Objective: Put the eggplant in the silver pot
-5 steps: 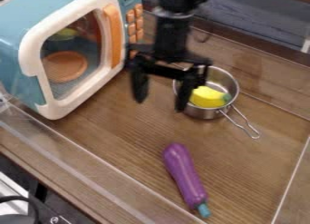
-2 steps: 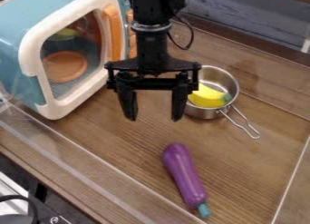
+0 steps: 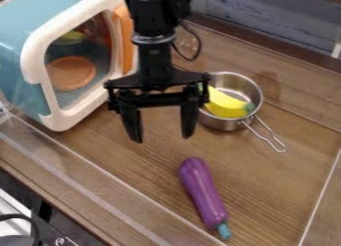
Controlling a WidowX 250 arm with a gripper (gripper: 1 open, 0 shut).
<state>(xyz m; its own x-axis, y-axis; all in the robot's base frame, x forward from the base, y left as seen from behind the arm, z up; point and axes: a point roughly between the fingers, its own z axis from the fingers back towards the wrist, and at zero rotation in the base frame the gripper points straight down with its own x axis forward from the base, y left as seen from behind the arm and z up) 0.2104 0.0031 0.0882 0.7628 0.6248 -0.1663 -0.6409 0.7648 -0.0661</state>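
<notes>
The eggplant (image 3: pixel 201 192) lies directly on the bench (image 3: pixel 127 175), a long, smooth purple body with a soft sheen, bulging at the end nearer the pot and narrowing to a small, blunt teal-blue stem tip. The bench has a brown wood-grain surface crossed by pale, straight seams.

Above it, between the microwave and the pot, hangs the tool (image 3: pixel 163 130), matte black and angular, its two blocky fingers spread wide with nothing held between them.

The silver pot (image 3: pixel 237 88) is round, shallow-walled and shiny metal, with a looped thin wire handle slanting out from its side over the wood. Inside it rests a curved, smooth yellow banana-like toy (image 3: pixel 228 103).

On the other side of the tool stands the toy microwave (image 3: pixel 80 56), a rounded teal-blue shell with a thick, glossy white door frame and an orange side panel. Through its window shows an orange disc (image 3: pixel 72 73).
</notes>
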